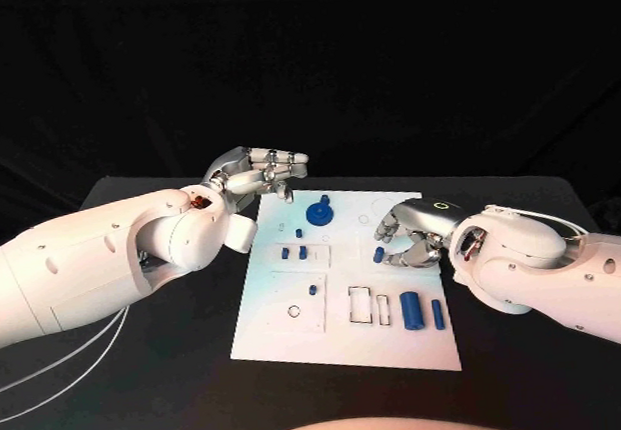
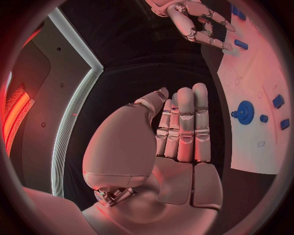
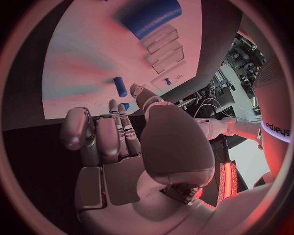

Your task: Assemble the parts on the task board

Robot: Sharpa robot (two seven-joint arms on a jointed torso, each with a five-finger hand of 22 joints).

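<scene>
Left hand [image 1: 260, 171]: positioned at the far left corner of the task board [image 1: 277, 333], above the worktop [image 1: 166, 387]. In the left wrist view its fingers [image 2: 183, 122] are extended straight and held side by side, with nothing in the palm; the hand is empty and not clenched.

Right hand [image 1: 410, 232]: positioned over the right edge of the task board, fingers curled downward. A small blue peg [image 1: 379, 255] lies on the board below the fingertips; the hand neither touches nor grips it.

Task board: a white rectangular plate lying flat in the middle of the black worktop. Near its far end sits a blue gear [image 1: 317, 212] with a toothed rim. Toward the centre-left are several small blue pieces [image 1: 296, 250]. Near the front edge are a circular outline [image 1: 292, 314] and rectangular recesses [image 1: 363, 304]. To the right of the recesses lie two blue cylinders [image 1: 410, 309], side by side and parallel, one thicker than the other.
</scene>
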